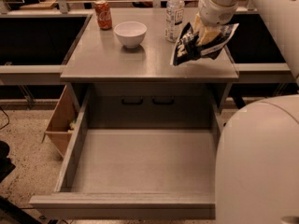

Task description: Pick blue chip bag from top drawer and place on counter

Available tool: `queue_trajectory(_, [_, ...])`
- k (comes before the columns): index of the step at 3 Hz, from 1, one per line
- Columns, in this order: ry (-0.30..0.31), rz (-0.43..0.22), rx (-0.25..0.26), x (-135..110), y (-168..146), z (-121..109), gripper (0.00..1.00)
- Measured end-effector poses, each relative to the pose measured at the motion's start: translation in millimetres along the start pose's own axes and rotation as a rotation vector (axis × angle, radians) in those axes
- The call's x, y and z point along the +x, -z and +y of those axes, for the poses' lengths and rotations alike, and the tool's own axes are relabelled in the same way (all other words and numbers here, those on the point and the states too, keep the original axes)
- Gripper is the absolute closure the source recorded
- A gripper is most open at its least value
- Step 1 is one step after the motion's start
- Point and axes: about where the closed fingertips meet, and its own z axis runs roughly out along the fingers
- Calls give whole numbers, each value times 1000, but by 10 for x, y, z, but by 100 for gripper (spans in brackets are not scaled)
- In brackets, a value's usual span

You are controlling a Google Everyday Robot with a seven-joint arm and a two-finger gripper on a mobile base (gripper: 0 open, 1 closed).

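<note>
So here's where we're at: the gripper [205, 34] is up over the right rear part of the counter [103, 62], and its pale fingers are pinched onto the middle of the blue chip bag [186, 45]. The bag is in the gripper's hold, not in the drawer. It sticks out on both sides of the fingers. One end droops down and to the left toward the countertop, and the other end pokes out to the right, about level with the gripper. We can't tell if the low corner actually touches the surface. The bag is dark navy foil, pretty crumpled and shiny, with white lettering and pale edges. The counter straight under the gripper is a flat, smooth grey slab with a slight sheen. Just left of the gripper stands a clear plastic water bottle [174, 13] with a white cap, upright. Further left there's a round white bowl [130, 33], and beyond that, well apart from the gripper, an orange soda can [103, 14]. Below the gripper and nearer to us, the top drawer [121, 203] is pulled all the way out. It's a wide, shallow grey box with a flat matte bottom and a thick front panel. Way off to the lower left of the gripper, a brown cardboard box [58, 125] leans against the cabinet on the speckled floor [23, 143]. The robot's smooth white body [257, 162] bulges in at the lower right.
</note>
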Motion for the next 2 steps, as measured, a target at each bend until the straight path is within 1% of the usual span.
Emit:
queue_trajectory(1, [-16,-63,70,5,-175,-164,100])
queue_trajectory(2, [-26,-132,135,-126,-394,-332,97])
